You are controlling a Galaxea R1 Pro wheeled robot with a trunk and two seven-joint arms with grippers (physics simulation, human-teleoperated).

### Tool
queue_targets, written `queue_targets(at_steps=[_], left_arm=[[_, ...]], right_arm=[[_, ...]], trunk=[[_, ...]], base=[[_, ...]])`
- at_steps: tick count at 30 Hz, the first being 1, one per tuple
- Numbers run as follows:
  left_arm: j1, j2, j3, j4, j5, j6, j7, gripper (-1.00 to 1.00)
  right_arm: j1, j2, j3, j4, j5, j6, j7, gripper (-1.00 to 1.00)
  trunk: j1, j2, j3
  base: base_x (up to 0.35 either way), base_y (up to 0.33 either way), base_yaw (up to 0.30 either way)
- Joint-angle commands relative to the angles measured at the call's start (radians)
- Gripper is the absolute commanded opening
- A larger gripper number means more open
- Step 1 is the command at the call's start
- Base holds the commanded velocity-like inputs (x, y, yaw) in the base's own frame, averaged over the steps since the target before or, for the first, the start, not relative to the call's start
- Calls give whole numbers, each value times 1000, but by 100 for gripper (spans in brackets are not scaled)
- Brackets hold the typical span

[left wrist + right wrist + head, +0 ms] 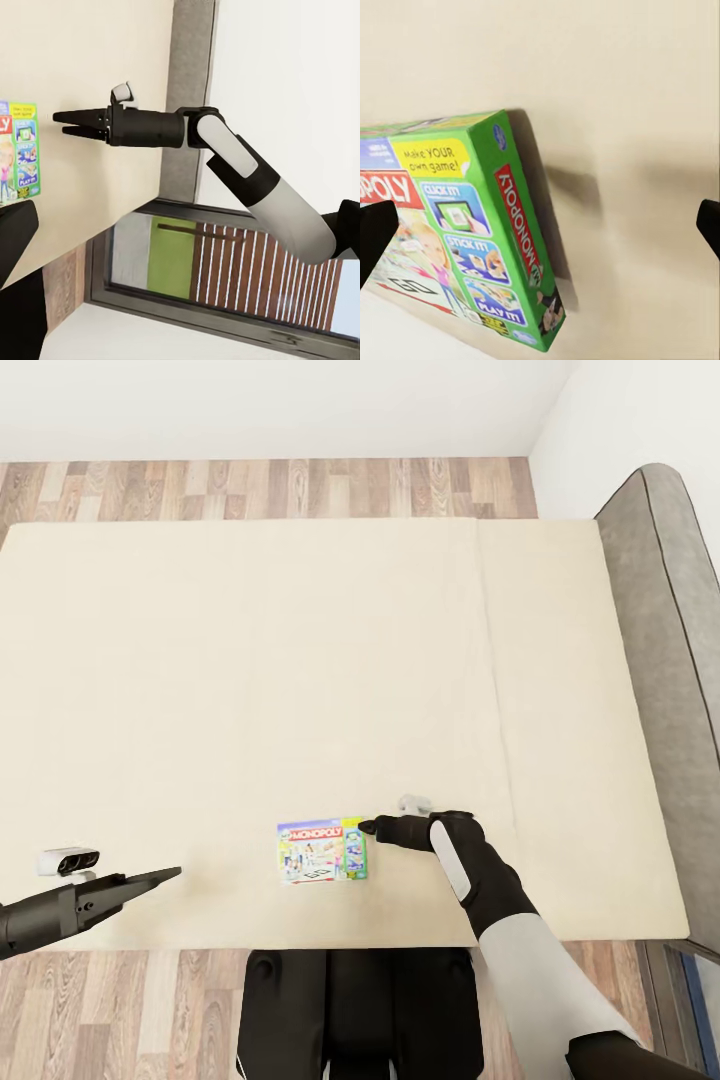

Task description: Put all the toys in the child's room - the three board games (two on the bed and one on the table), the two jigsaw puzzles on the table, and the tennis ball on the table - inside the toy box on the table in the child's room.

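Three cameras over one wide beige-mattressed bed (300, 660)

The head view looks steeply down from the bed's 6 o'clock edge; both wrist views sit low and close, sharing the green-sided flat cardboard Monopoly box (322, 850) (19, 150) (472, 232) with it.

The Monopoly box (457, 232) runs off the right wrist view's edge; its small cover print (322, 852) is unreadable from the head.
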Motion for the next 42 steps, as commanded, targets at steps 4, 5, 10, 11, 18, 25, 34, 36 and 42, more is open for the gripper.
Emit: queue_targets(at_steps=[4, 5, 10, 11, 18, 25, 34, 36, 42], left_arm=[[0, 0, 0, 0, -1, 11, -4, 100], [0, 0, 0, 0, -1, 11, -4, 100], [0, 1, 0, 0, -1, 11, -4, 100], [0, 0, 0, 0, -1, 11, -4, 100], [0, 0, 0, 0, -1, 11, -4, 100], [0, 1, 0, 0, -1, 11, -4, 100], [0, 2, 1, 0, 0, 11, -4, 100], [3, 13, 12, 0, 8, 11, -4, 100], [3, 19, 33, 0, 8, 11, -4, 100]], right_arm=[[0, 0, -1, -1, 3, 5, 3, 100], [0, 0, -1, -1, 3, 5, 3, 100], [0, 0, -1, -1, 3, 5, 3, 100], [0, 0, -1, -1, 3, 5, 3, 100], [0, 0, -1, -1, 3, 6, 3, 100], [0, 0, -1, -1, 2, 5, 3, 100], [0, 0, 0, -1, 3, 4, 3, 100], [11, 0, -5, 10, -2, -7, -7, 100], [34, 0, -4, 38, -3, 4, -1, 100]], trunk=[[1, -2, -1], [1, -2, -1], [1, -2, -1], [1, -2, -1], [1, -2, -1], [1, -2, -1], [1, -2, -1], [1, -2, -1], [1, -2, -1]], base=[[0, 155, 0], [0, 155, 0], [0, 156, 0], [0, 156, 0], [0, 156, 0], [0, 84, 0], [0, 4, 0], [0, 0, 0], [0, 0, 0]])
